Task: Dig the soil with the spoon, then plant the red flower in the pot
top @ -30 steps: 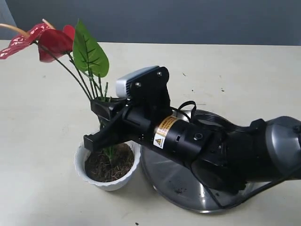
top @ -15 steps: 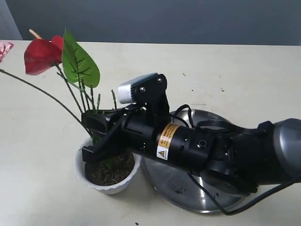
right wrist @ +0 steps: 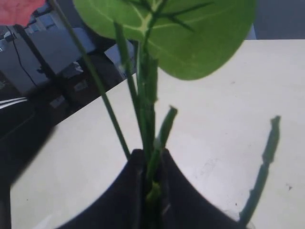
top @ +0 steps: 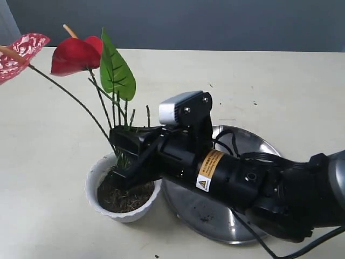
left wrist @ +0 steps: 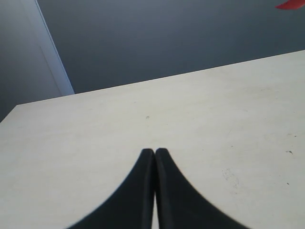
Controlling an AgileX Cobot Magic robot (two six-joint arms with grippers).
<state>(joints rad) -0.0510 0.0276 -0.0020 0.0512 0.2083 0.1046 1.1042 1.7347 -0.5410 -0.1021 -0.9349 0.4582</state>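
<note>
The red flower (top: 75, 55) stands over the small white pot (top: 92, 182), with its green leaf (top: 117, 70) beside the bloom. Its thin green stems (top: 116, 116) run down into my right gripper (top: 123, 161), which is shut on them just above the dark soil (top: 116, 198) in the pot. In the right wrist view the black fingers (right wrist: 133, 176) of the right gripper (right wrist: 151, 155) pinch the stems (right wrist: 143, 95) below the leaf (right wrist: 190, 33). My left gripper (left wrist: 154, 151) is shut and holds nothing, high over bare table. The spoon is out of view.
A large round steel plate (top: 237, 218) with soil crumbs lies right of the pot, under my right arm (top: 242, 178). A second pink patterned bloom (top: 19, 54) leans out at the far left. Beige table (top: 269, 86) stretches behind.
My right gripper has moved right and down over the pot with the stems in it. The bloom and leaf have swung from the left toward the right.
</note>
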